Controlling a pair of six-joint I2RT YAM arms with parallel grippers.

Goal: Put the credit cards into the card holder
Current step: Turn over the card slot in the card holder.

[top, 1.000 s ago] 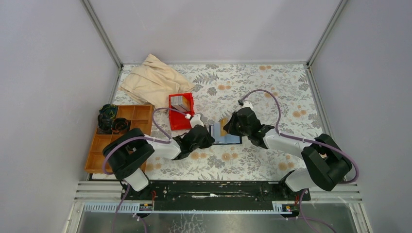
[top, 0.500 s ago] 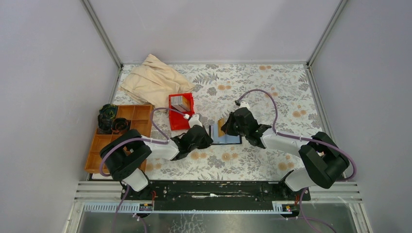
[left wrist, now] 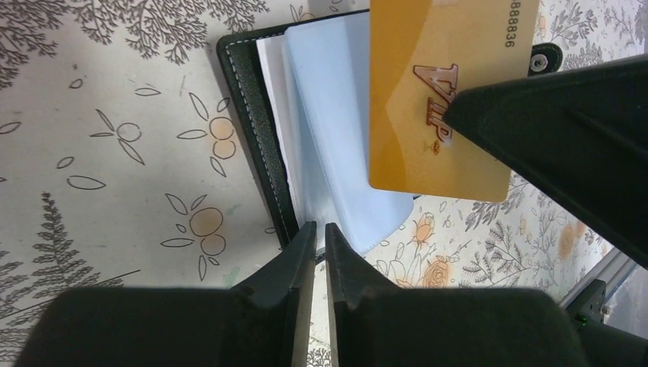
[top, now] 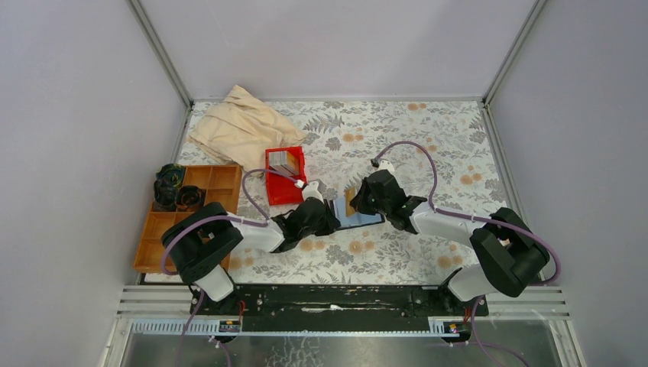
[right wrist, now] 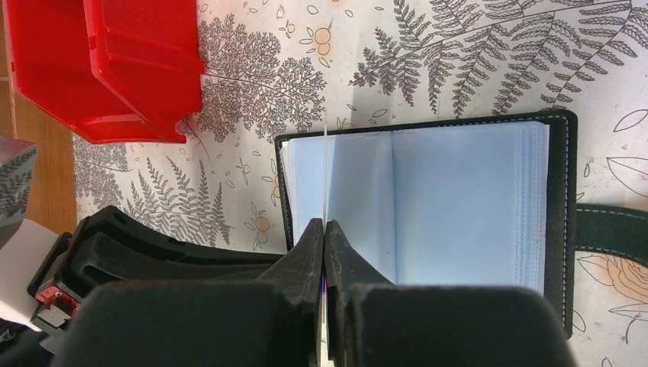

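The card holder [top: 365, 216] lies open on the floral cloth, its pale blue sleeves [right wrist: 458, 214] facing up inside a black rim [left wrist: 252, 130]. My right gripper [right wrist: 325, 225] is shut on a gold credit card [left wrist: 439, 99], which stands on edge over the left-hand sleeves. In the right wrist view this card shows only as a thin line [right wrist: 325, 168]. My left gripper [left wrist: 320, 229] sits at the holder's near edge, its jaws a narrow gap apart with the cloth showing between them. More credit cards [top: 284, 161] stand in the red bin [top: 281, 187].
A beige cloth [top: 241, 126] lies crumpled at the back left. A brown compartment tray [top: 157, 233] holding dark round objects [top: 170, 187] sits at the left edge. The red bin [right wrist: 115, 61] is close to the holder's left side.
The card holder has turned slightly, its right end now a little farther back. The right gripper and its card have barely moved. The left gripper stays at the holder's edge.
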